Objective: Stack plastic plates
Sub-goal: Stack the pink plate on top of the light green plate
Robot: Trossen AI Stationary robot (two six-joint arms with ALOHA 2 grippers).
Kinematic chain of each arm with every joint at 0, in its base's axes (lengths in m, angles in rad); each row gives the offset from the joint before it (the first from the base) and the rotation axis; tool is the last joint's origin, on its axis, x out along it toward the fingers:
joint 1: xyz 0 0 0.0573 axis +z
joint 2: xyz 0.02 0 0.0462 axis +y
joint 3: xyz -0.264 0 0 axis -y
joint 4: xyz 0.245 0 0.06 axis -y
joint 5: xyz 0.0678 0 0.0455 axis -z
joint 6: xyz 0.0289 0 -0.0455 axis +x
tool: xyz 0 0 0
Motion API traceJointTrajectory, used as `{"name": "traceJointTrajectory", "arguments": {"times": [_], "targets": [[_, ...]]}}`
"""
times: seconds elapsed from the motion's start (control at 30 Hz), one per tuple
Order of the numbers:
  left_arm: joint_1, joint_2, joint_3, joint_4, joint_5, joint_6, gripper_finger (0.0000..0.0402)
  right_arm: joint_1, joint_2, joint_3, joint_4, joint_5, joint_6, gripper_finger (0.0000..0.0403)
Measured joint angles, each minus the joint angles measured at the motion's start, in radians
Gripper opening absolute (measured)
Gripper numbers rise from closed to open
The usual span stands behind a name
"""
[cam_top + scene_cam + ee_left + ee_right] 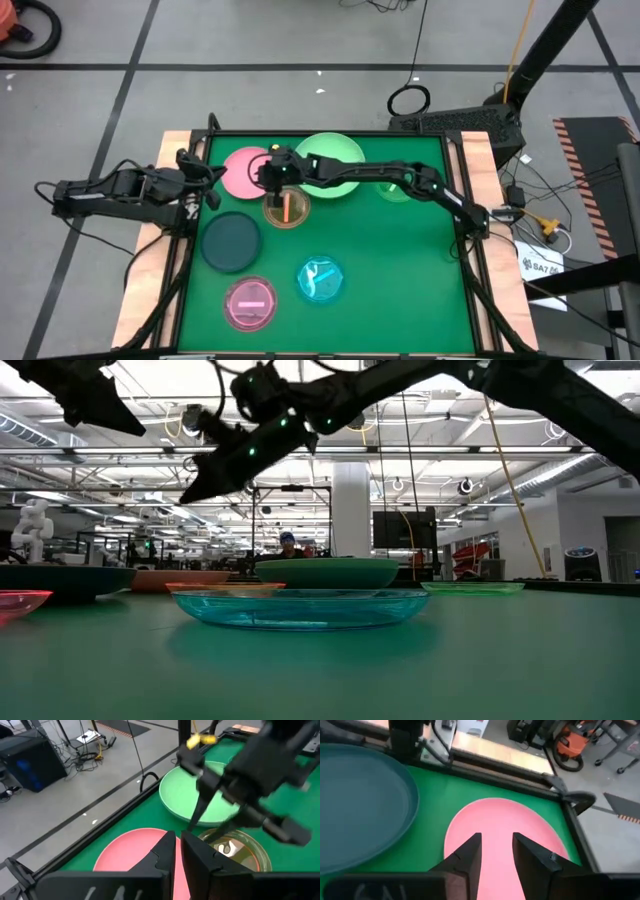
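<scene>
Several round plates lie flat on the green table. A pink plate (240, 170) and a large light-green plate (335, 158) are at the far side. An amber plate (287, 208) and a dark teal plate (231, 241) sit mid-table. A cyan plate (321, 280) and a magenta plate (251, 303) are near. A small green plate (395, 188) lies under the right arm. My right gripper (268, 175) (497, 852) hangs open above the pink plate (505, 825), clear of it. My left gripper (210, 188) (178, 852) is shut, hovering at the pink plate's left edge (125, 850).
Wooden boards (172, 150) and a black frame border the table on its left and right. In the low view the cyan plate (300, 608) stands nearest, with the light-green one (325, 572) behind it. Bare green felt (410, 270) lies at the near right.
</scene>
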Motion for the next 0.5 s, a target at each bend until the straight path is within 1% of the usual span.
{"name": "traceJointTrajectory", "arguments": {"times": [0.13, 0.27, 0.5], "targets": [[0.000, 0.000, 0.000, 0.002, -0.001, -0.008, 0.0035, 0.000, 0.046, -0.001, 0.044, 0.000, 0.002, 0.0102], [0.001, 0.001, 0.000, 0.001, -0.001, -0.013, 0.0035, 0.001, 0.077, -0.001, 0.045, -0.002, 0.002, 0.0102], [0.001, 0.001, 0.000, 0.001, -0.010, -0.020, 0.0035, 0.001, 0.090, -0.002, 0.071, -0.106, 0.009, 0.0102]]}}
